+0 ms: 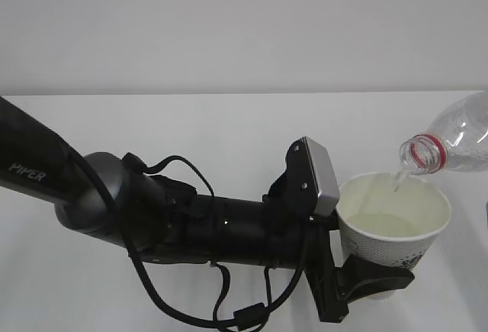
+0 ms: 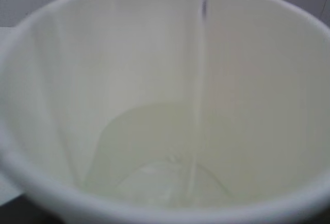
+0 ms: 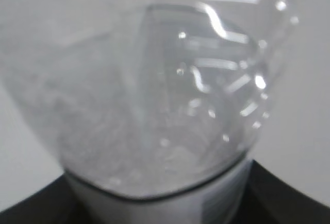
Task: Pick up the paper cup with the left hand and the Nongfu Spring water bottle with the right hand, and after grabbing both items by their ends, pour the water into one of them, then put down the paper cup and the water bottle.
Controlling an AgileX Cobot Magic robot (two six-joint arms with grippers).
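From the outside view, one big black arm marked "PIPER" comes in from the left, and the left hand (image 1: 371,280) is clamped around the bottom of the paper cup (image 1: 394,227). The cup stands straight up, above the white table (image 1: 229,133). The Nongfu Spring water bottle (image 1: 450,145) pokes in from the right edge, tipped over with its open mouth just above the cup's rim, and a thin stream of the water (image 1: 397,183) falls from it into the cup. You can see the red ring on the bottle's neck here, but not the right hand, which is past the edge of this picture. The left wrist view looks right down into the cup (image 2: 46,80). It shows from close up a small pool of water (image 2: 170,183) at the bottom and the stream (image 2: 197,69) dropping into it. The dark finger tips just show at the bottom corners here. The right wrist view is very close to the clear bottle (image 3: 154,95), with a bit of its label at the bottom. Dark shapes sit at the two lower corners beside the bottle, so the right hand seems to be squeezing it, but the fingers are blurry. Count them: one cup, one bottle, one arm in sight, one stream.
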